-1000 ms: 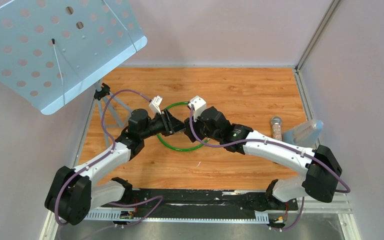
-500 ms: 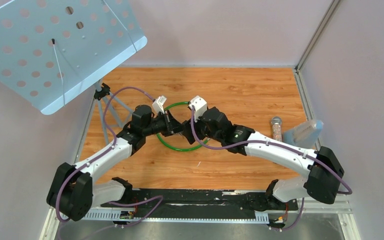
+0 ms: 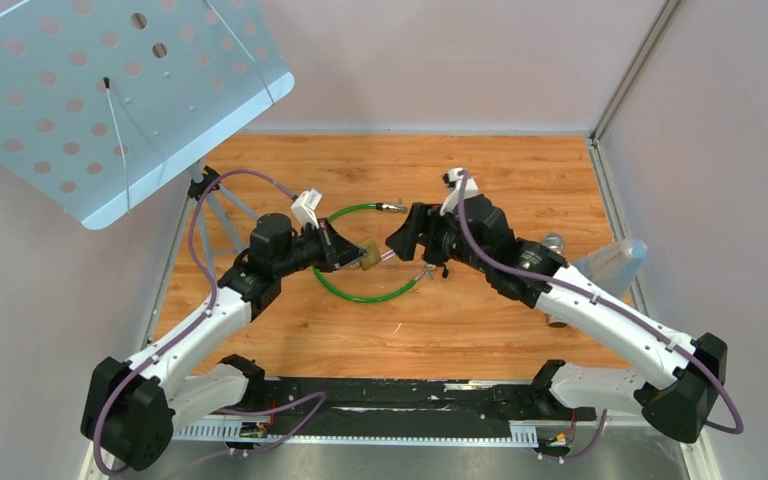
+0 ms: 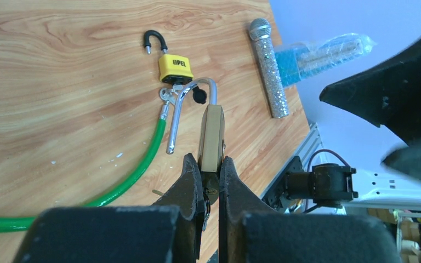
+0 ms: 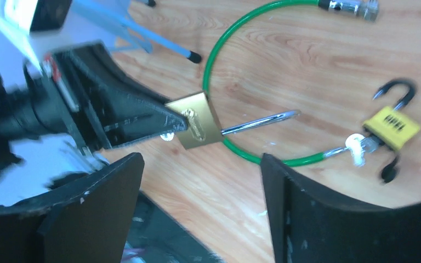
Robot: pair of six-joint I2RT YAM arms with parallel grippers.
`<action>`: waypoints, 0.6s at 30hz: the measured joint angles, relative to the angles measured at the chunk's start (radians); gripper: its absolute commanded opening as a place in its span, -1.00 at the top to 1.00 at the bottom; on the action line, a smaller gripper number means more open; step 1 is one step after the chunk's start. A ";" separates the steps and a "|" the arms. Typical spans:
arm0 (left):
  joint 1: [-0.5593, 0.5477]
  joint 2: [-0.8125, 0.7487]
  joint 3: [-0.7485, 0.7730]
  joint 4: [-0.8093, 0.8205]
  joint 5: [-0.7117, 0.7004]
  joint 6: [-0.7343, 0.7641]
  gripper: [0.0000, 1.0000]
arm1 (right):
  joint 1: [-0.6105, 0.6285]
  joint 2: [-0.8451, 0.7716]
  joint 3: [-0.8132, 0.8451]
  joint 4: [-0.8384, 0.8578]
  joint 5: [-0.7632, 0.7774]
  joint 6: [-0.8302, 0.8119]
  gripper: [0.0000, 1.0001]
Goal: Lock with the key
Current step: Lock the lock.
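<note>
Over tabletop [image 4: 60,82], left end effector [image 4: 208,162] clamps padlock [image 4: 212,131].

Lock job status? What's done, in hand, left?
Done: the left gripper is shut on the brass padlock, lifted off the table. In hand: the right gripper stands open and empty, facing it. Left: the shackle of the brass padlock is open, and its key is in it, in the left gripper's fingers. Locking has not begun.
</note>
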 measured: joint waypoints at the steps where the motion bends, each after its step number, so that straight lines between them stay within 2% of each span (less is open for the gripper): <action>1: 0.000 -0.010 0.001 -0.009 0.000 -0.003 1.00 | -0.031 0.000 0.010 -0.013 -0.023 0.090 -0.48; 4: 0.000 -0.045 0.002 -0.016 0.003 -0.021 1.00 | -0.095 0.011 0.017 -0.036 -0.085 0.330 -0.43; 8: 0.000 -0.094 0.002 0.008 0.011 -0.038 1.00 | -0.101 0.071 0.032 -0.046 -0.139 0.566 -0.37; 13: 0.000 -0.132 0.012 0.026 0.018 -0.038 1.00 | -0.097 0.130 0.039 -0.047 -0.159 0.771 -0.13; 15: 0.000 -0.143 0.012 0.027 0.018 -0.038 1.00 | -0.097 0.137 0.038 -0.047 -0.157 0.830 0.07; 18: 0.000 -0.162 0.012 0.031 0.024 -0.038 1.00 | -0.097 0.138 0.033 -0.042 -0.146 0.893 0.15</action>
